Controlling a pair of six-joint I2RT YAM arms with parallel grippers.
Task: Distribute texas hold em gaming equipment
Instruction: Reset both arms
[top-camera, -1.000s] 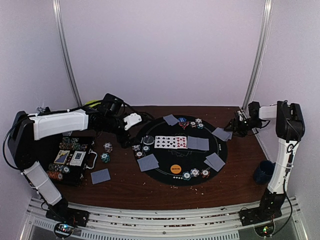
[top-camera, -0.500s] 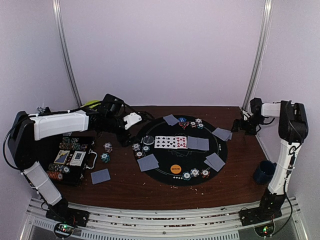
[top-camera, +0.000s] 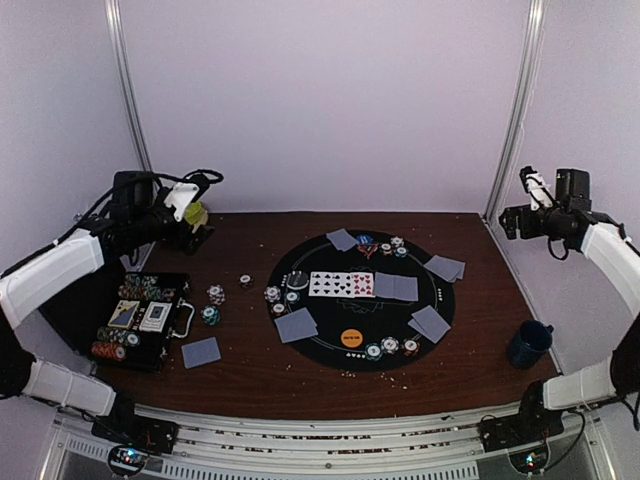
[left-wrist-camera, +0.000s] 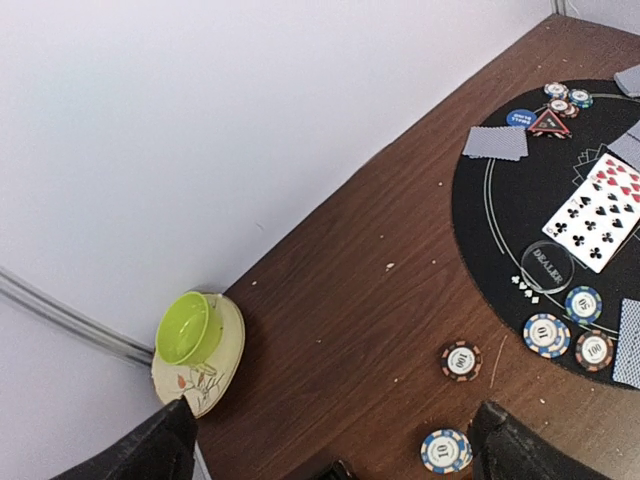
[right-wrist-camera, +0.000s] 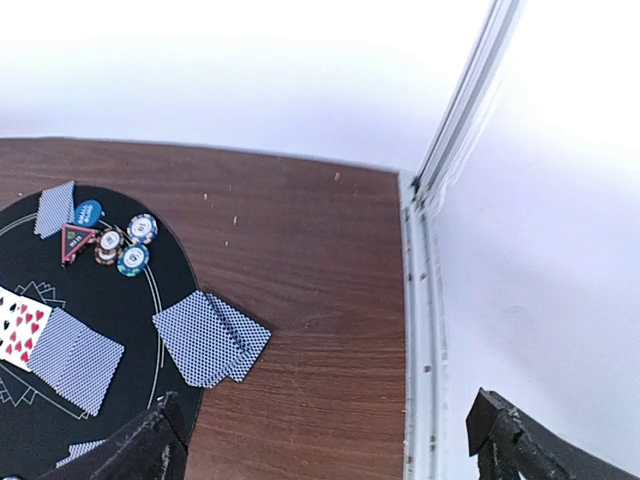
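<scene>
The left claw (left-wrist-camera: 335, 452) and right claw (right-wrist-camera: 330, 440) hung open, empty; the stray chip (top-camera: 245, 281) at the mat's (top-camera: 318, 350) nine o'clock likely wanted a top-down pinch.

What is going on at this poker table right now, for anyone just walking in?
Neither arm is handling anything. The left gripper and the right gripper are both open and empty, held high over the table's far corners. On the round black mat, face-up cards lie in a row mid-mat, with face-down cards, chips and an orange disc around them. More chips sit in the open black case at the left.
</scene>
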